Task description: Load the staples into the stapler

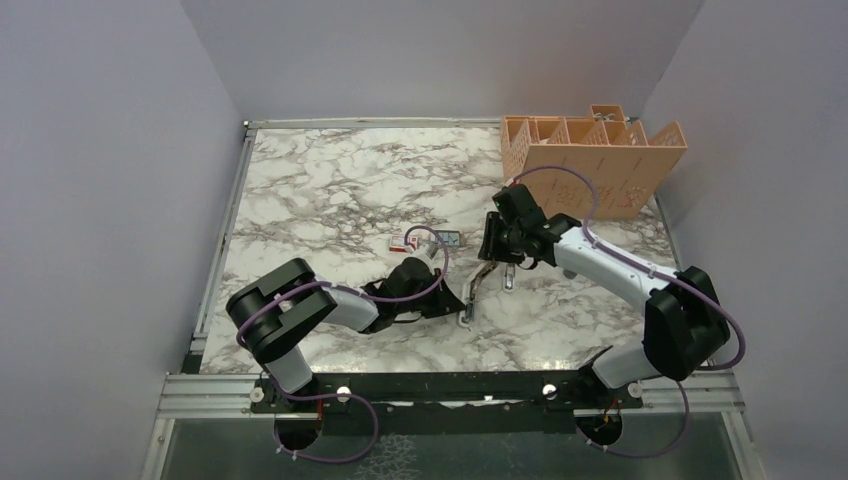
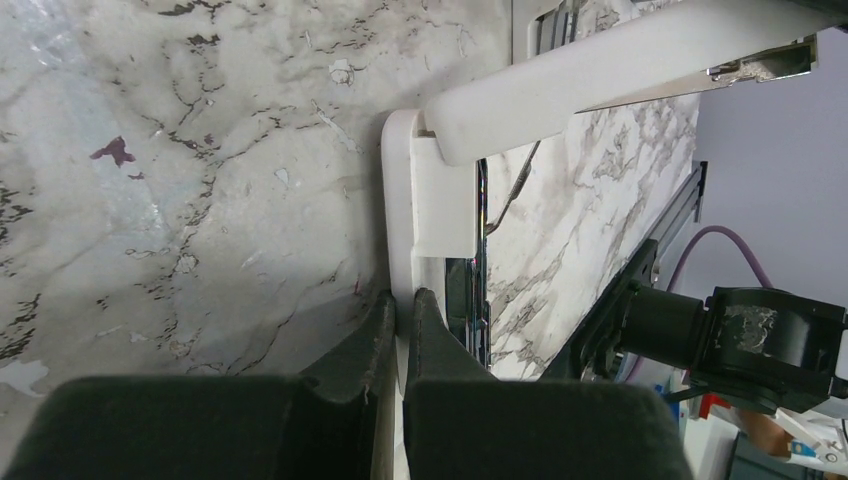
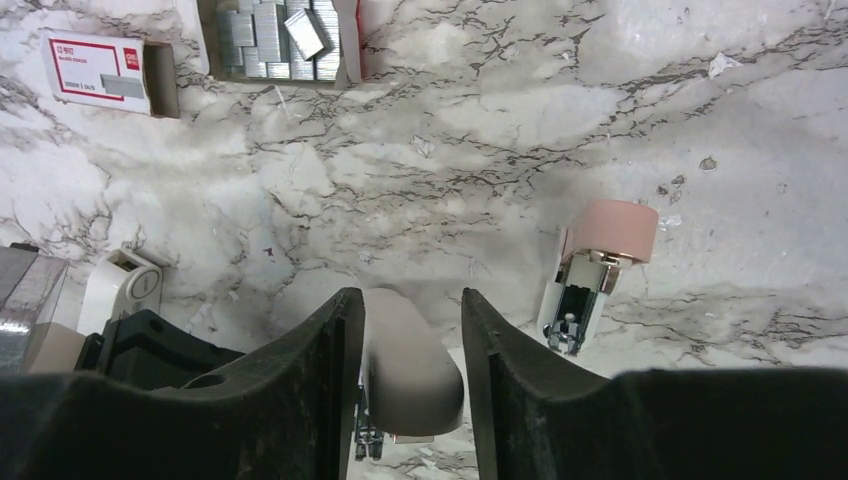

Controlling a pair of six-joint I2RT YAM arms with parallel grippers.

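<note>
The white stapler (image 1: 476, 290) lies open near the table's middle, its lid (image 2: 600, 75) swung up off the base (image 2: 440, 200). My left gripper (image 2: 402, 297) is shut on the thin edge of that base; from above the left gripper (image 1: 447, 300) sits at the stapler's near end. My right gripper (image 3: 405, 295) is open and straddles the rounded lid tip (image 3: 415, 365), left finger against it, a gap on the right. The staples (image 3: 275, 35) lie as silvery strips in a flat tray (image 1: 447, 238), beside the red-and-white box (image 3: 95, 70).
A small pink-capped white stapler-like piece (image 3: 592, 275) lies just right of my right gripper. An orange slotted organizer (image 1: 590, 160) stands at the back right corner. The box (image 1: 402, 241) and tray sit just behind the left wrist. Walls close in on the table's sides.
</note>
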